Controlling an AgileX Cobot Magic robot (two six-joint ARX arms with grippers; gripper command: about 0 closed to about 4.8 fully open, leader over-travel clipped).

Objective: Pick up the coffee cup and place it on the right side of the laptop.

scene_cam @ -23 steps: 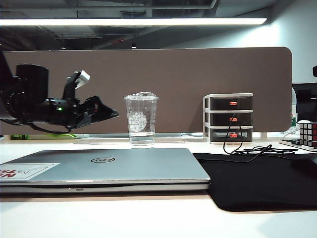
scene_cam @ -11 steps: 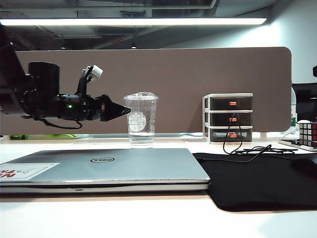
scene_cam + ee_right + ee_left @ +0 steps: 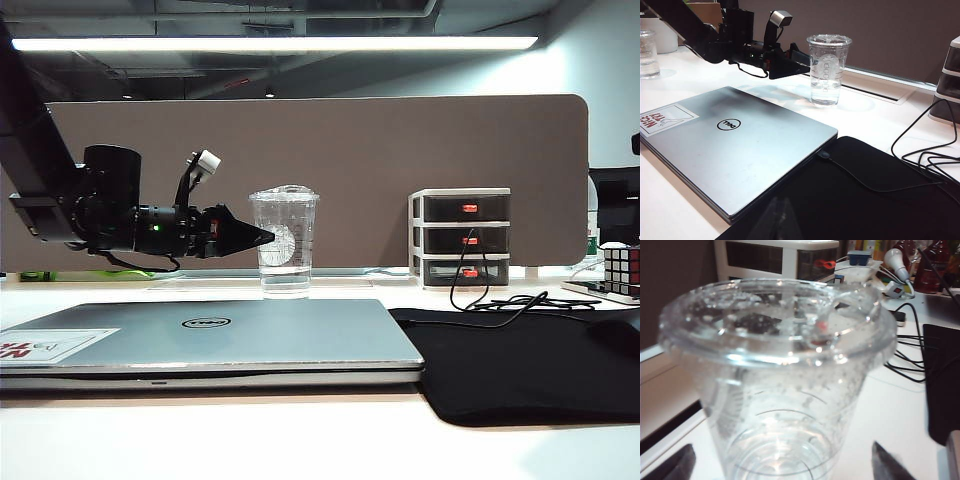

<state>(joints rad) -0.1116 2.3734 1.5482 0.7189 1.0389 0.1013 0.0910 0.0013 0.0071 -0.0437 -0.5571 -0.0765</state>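
From the exterior view, the left gripper (image 3: 262, 236) reaches level at mid-height of the coffee cup (image 3: 285, 243), its dark tips just at the cup's near flank, and whether they touch the plastic is hard to call from here. The cup stands upright on the white table (image 3: 300, 440), just behind the closed laptop (image 3: 215, 340), with a black mat (image 3: 520, 365) off to the far side of the hand; that mat side is where the cup is meant to end up, so a sideways approach from the opposite flank makes sense. Over to the left wrist view: the cup (image 3: 777, 375) fills the picture, lid beaded with droplets, and one dark fingertip (image 3: 675, 466) shows on each side of the cup's lower body, spread wide with clear gaps, so nothing is clamped yet. The base of the cup is cut off below, and the fingers are only slivers. Now the right wrist view: the left gripper (image 3: 802, 61) sits just beside the cup (image 3: 828, 69), the laptop (image 3: 735, 145) lies flat in front, cables trail over the mat (image 3: 875, 200). The right gripper (image 3: 777, 220) is only a dim blur at the frame's edge, parked well away; it is closed on nothing.
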